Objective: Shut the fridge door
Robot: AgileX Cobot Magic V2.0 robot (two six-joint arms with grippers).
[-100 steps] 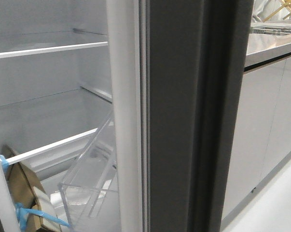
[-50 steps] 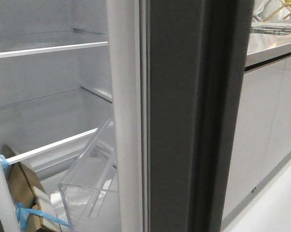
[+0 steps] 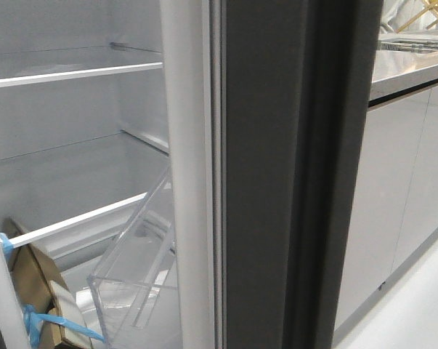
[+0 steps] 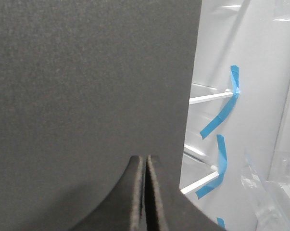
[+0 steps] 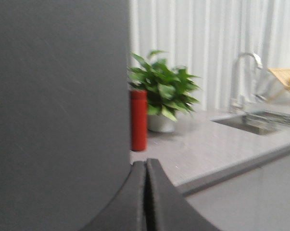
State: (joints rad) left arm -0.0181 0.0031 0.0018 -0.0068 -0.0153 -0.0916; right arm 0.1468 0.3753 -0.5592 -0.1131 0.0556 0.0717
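The fridge door [image 3: 266,182] stands open, edge-on in the middle of the front view: dark-grey edge, grey seal, white lining [image 3: 184,145] and a clear bin [image 3: 135,280] on its inner side. Neither gripper shows in the front view. In the right wrist view my right gripper [image 5: 145,164] is shut and empty, close against a matte dark-grey face [image 5: 58,110], apparently the door's outer side. In the left wrist view my left gripper [image 4: 145,160] is shut and empty before another dark-grey panel [image 4: 87,86]; contact cannot be told.
The fridge interior [image 3: 73,109] has white-edged glass shelves, blue tape [image 4: 221,110] and a brown package [image 3: 37,291]. Glossy pale-grey cabinet doors [image 3: 400,189] stand to the right under a counter [image 5: 207,144] with a red bottle [image 5: 138,120], a plant [image 5: 164,91] and a sink with tap [image 5: 248,115].
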